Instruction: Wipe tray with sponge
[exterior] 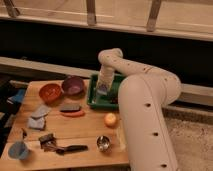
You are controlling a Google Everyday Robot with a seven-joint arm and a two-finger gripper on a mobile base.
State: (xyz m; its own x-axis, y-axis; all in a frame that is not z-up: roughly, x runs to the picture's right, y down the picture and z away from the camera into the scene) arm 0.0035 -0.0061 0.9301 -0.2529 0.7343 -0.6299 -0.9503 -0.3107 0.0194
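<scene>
At the far edge of the counter [85, 131], toward 1 o'clock, sits the green tray [92, 99]. The arm bends down from above, and the gripper [103, 88] points straight down into the tray's left half. At its tip is the pale sponge [102, 92], raised above the tray floor. The fingers seem clamped on the sponge, though the view is too coarse to be sure.

Just at 9 o'clock from the tray stands a purple bowl [73, 85], with an orange bowl [50, 92] touching or nearly touching it further left. At 7 o'clock from the tray lie a dark grey block [70, 107] and, just nearer, an orange-red oblong [74, 114]. Two grey-blue squares [38, 112] lie at the counter's 9 o'clock side. A round orange fruit [110, 119] rests at 6 o'clock from the tray, and a small metal cup [103, 143] sits nearer the front edge. A blue cup [18, 149] stands at the 7 o'clock corner.
</scene>
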